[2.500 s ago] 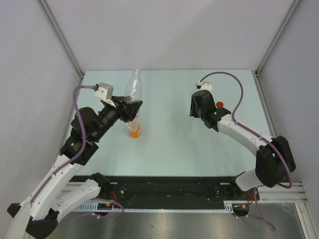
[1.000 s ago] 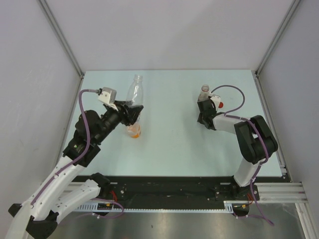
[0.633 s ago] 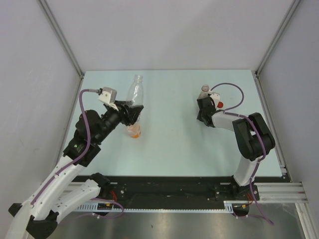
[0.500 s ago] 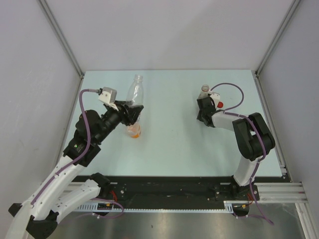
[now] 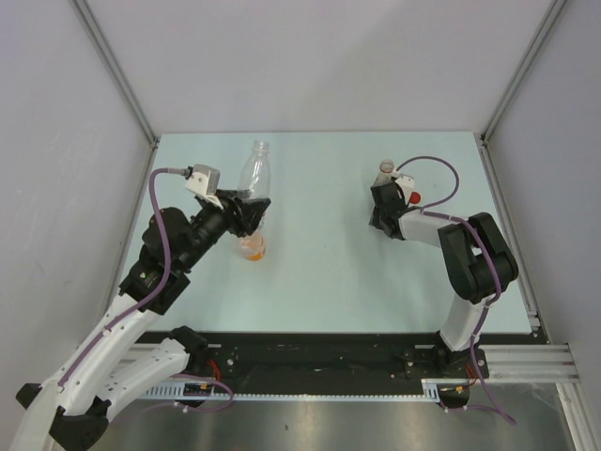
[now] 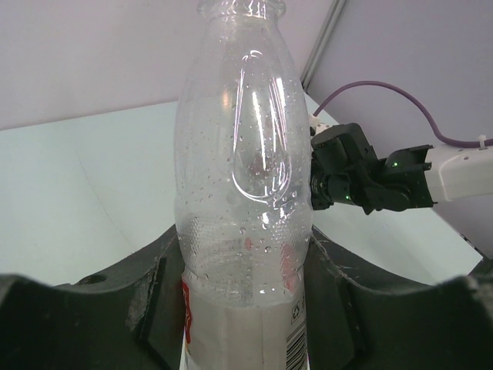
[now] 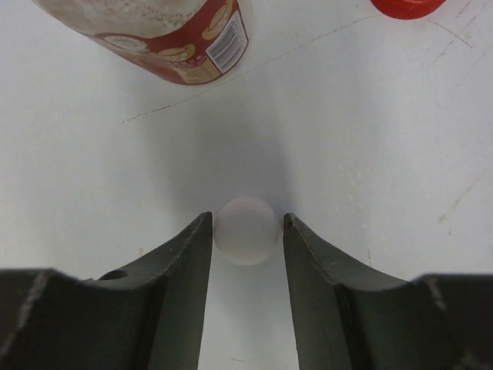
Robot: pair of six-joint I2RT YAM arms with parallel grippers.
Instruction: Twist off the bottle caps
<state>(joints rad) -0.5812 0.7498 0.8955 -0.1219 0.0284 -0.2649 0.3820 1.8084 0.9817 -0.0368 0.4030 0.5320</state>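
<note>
My left gripper (image 5: pixel 250 209) (image 6: pixel 243 266) is shut on a clear bottle (image 5: pixel 252 174) (image 6: pixel 243 177) with a white label. It holds the bottle upright, and the mouth looks uncapped. An orange-filled bottle (image 5: pixel 252 246) stands just below it. My right gripper (image 5: pixel 379 214) (image 7: pixel 246 222) is low at the table, its jaws narrowly apart around a white ball (image 7: pixel 246 230) lying on the surface. A bottle with a reddish label (image 5: pixel 386 170) (image 7: pixel 162 38) stands just beyond it. A red cap (image 5: pixel 414 197) (image 7: pixel 408 6) lies to its right.
The pale table (image 5: pixel 319 272) is walled on the left, back and right. A black rail (image 5: pixel 319 352) runs along the near edge by the arm bases. The right arm's purple cable (image 5: pixel 441 178) loops over the red cap's area.
The right arm has come down from above to the table by the labelled bottle, then held still for the last half second. The left gripper still holds the clear bottle, shifted slightly.
</note>
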